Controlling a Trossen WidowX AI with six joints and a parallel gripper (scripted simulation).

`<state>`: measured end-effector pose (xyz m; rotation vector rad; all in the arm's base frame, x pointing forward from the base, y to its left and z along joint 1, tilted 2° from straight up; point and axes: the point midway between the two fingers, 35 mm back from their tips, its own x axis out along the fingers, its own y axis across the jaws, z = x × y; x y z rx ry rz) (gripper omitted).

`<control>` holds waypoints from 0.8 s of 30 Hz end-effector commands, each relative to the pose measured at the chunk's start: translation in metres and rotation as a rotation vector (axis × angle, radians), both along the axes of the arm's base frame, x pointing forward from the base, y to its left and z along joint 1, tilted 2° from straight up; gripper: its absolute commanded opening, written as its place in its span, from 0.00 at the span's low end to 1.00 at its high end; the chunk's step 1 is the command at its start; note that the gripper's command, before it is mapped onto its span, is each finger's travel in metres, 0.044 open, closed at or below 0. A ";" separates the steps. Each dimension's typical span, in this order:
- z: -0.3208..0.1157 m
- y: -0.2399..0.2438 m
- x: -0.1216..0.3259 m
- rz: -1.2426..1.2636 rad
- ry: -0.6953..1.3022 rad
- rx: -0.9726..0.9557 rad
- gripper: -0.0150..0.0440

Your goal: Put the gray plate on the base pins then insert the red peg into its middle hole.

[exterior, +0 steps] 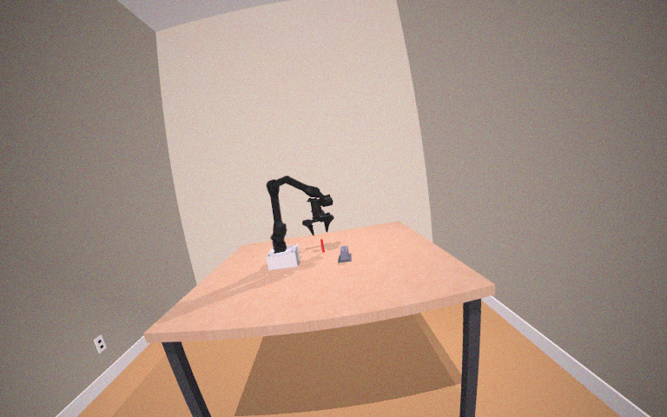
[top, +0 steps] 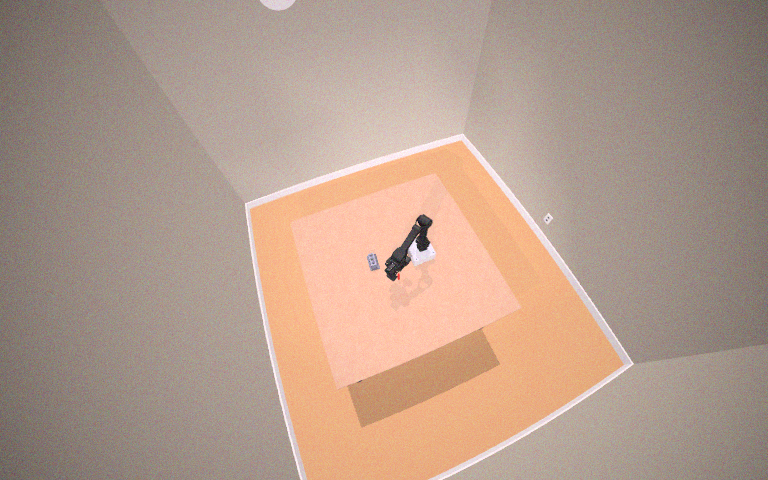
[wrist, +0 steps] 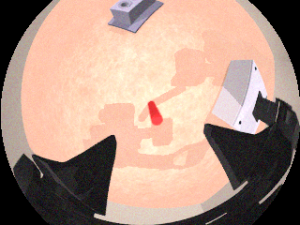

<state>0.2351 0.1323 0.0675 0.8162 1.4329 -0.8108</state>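
The red peg (wrist: pixel 154 114) (exterior: pixel 321 246) (top: pixel 398 276) stands upright on the table. My gripper (wrist: pixel 159 150) (exterior: pixel 318 227) (top: pixel 391 273) is open and empty, hanging right above the peg with a finger on each side of it and well clear of it. The gray plate (wrist: pixel 133 4) (exterior: pixel 345 253) (top: pixel 373 260) lies flat on its base, its three holes facing up. It sits apart from the gripper, at the top of the wrist view.
The arm's white mount (wrist: pixel 236 97) (exterior: pixel 283 258) (top: pixel 424 254) stands on the table close to the peg. The wooden table (exterior: pixel 383 280) (top: pixel 396 333) stretches wide around them.
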 end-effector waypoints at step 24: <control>-0.046 0.001 0.001 -0.002 -0.003 0.006 1.00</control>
